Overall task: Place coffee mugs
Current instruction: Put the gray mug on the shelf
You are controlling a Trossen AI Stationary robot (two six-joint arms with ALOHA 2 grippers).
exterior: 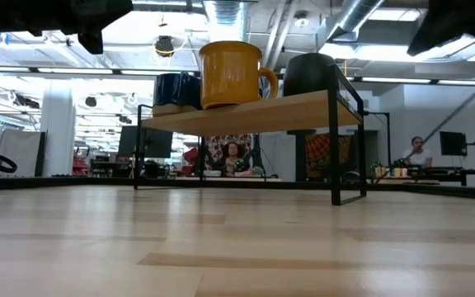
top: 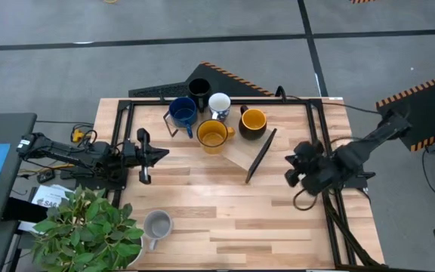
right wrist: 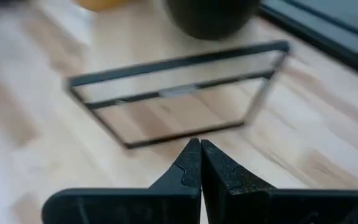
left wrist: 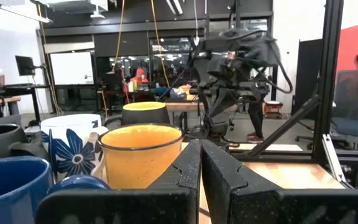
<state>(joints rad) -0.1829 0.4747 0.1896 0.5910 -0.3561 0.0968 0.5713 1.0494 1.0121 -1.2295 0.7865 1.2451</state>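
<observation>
Your two arms are dark, near black, built of jointed segments. The left tool [top: 151, 154] ends in two slim fingers, seen from above. Orange and yellow wires sit near the left arm's base. A bundle of black cables loops off the right arm beside the right tool [top: 293, 168]. Up close, each tool's fingers [left wrist: 185, 180] are matte black with a speckled, grainy finish and stepped, notched inner edges.
</observation>
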